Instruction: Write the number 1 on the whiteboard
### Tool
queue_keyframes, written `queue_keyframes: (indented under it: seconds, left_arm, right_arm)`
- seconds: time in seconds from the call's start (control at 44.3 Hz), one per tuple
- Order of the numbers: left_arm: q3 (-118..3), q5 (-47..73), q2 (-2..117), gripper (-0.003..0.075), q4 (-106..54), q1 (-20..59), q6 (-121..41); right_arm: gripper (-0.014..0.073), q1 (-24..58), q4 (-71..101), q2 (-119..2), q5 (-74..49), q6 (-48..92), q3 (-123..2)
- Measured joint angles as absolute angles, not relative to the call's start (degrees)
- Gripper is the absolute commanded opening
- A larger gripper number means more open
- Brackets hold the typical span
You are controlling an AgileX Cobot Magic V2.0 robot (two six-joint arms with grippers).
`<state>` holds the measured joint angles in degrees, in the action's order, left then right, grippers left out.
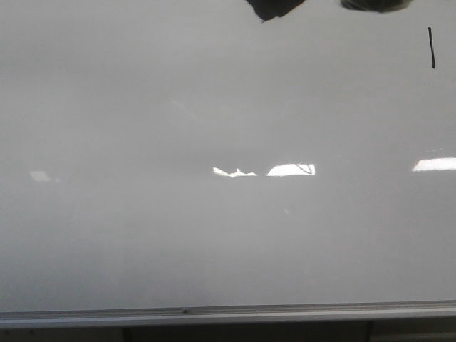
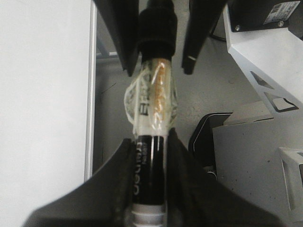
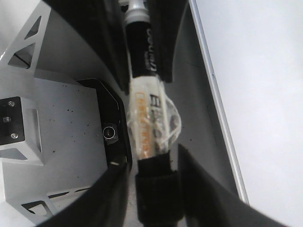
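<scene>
The whiteboard (image 1: 214, 235) fills the front view, with a silver strip (image 1: 214, 313) along its bottom edge. The number 1 (image 1: 431, 48) is a thin black stroke at its upper right. Parts of the grippers show in the front view. In the left wrist view my left gripper (image 2: 151, 142) is shut on the barrel of a black marker (image 2: 150, 175), beside the whiteboard's edge (image 2: 42, 94). My right gripper (image 3: 151, 163) stands open around the marker's black cap (image 3: 156, 189), with a gap on one side. The right wrist view shows the whiteboard (image 3: 265, 94) alongside.
White metal frame brackets (image 2: 265, 52) (image 3: 28, 118) and a black device (image 3: 111, 132) lie below the grippers over a grey floor. Two dark shapes (image 1: 274, 8) (image 1: 370, 6) show at the top edge of the front view. Bright light reflections (image 1: 291, 169) lie across the board.
</scene>
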<state>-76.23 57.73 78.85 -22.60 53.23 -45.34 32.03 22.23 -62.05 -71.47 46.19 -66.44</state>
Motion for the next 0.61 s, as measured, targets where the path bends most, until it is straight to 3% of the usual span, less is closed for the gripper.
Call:
queue_keyframes:
  seconds: [0.293, 0.609]
  left_arm:
    - [-76.23, 57.97, 78.85, 0.0008, -20.67, 52.92, -43.03]
    - [-75.58, 59.25, 73.57, 0.0012, -11.55, 42.77, -26.76]
  right_arm:
    - [0.0496, 30.37, 18.75, -60.91, -71.47, 42.73, -66.44]
    - [0.0496, 17.50, 11.08, -54.39, -71.80, 31.41, -66.44]
